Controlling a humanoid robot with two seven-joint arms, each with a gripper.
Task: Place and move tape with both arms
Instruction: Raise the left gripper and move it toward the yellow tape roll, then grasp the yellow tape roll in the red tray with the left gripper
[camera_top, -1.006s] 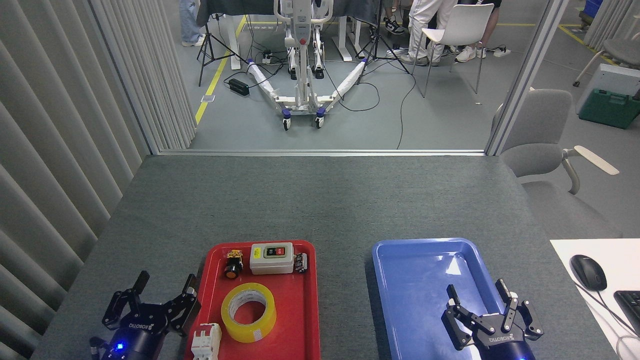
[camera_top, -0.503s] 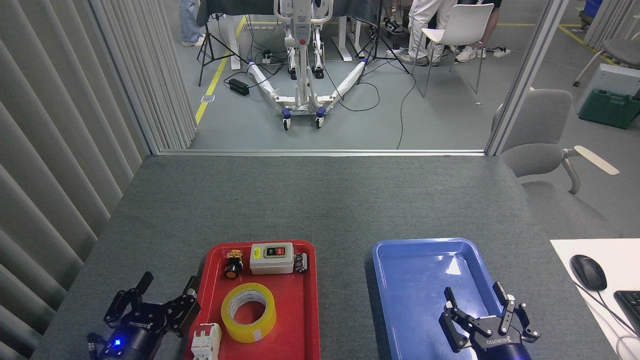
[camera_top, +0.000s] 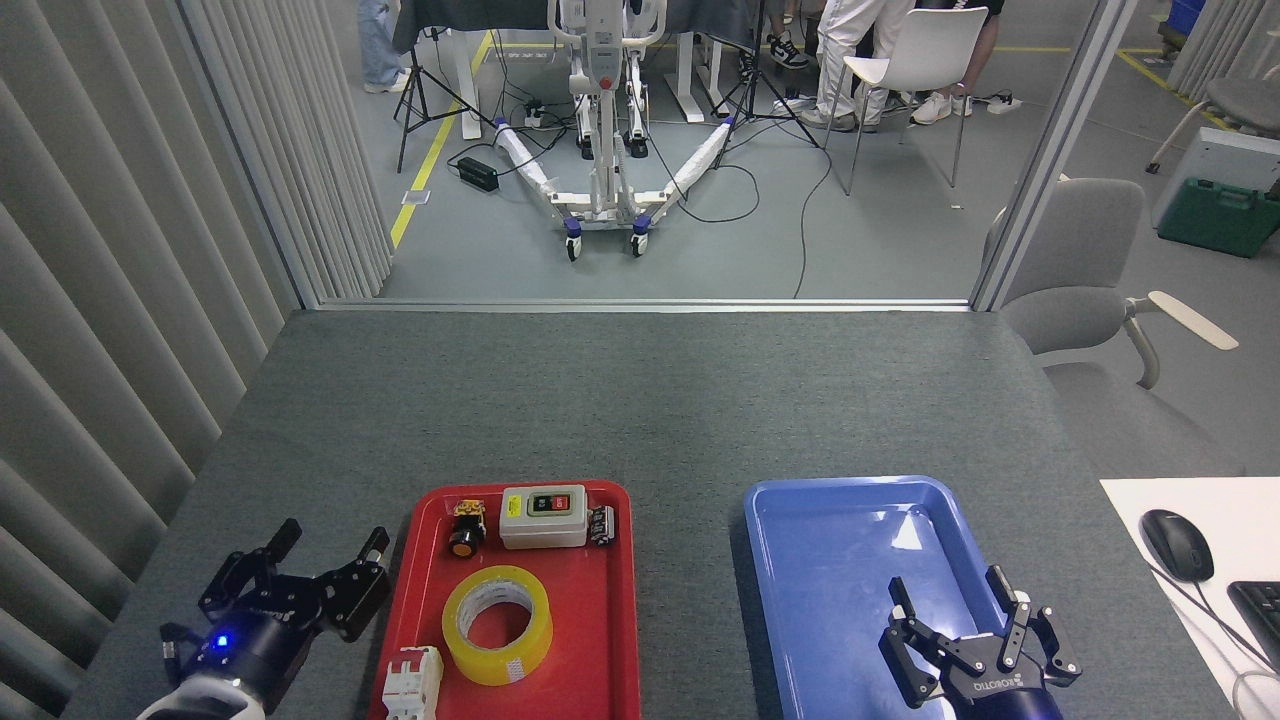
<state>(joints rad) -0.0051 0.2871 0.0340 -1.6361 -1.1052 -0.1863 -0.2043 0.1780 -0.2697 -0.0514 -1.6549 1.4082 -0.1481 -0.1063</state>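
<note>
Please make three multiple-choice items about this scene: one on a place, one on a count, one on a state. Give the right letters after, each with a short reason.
1. Where does the tape lie?
A. in the red tray
B. in the blue tray
C. on the bare table

2. How many things lie in the blue tray?
A. two
B. none
C. four

3. How does the left gripper stand?
A. shut on the tape
B. shut on nothing
C. open, holding nothing

Key: 1 A, the roll lies flat inside the red rim; 2 B, only bare blue floor shows, the right gripper hanging over it; 3 C, its fingers are spread, beside the red tray.
</note>
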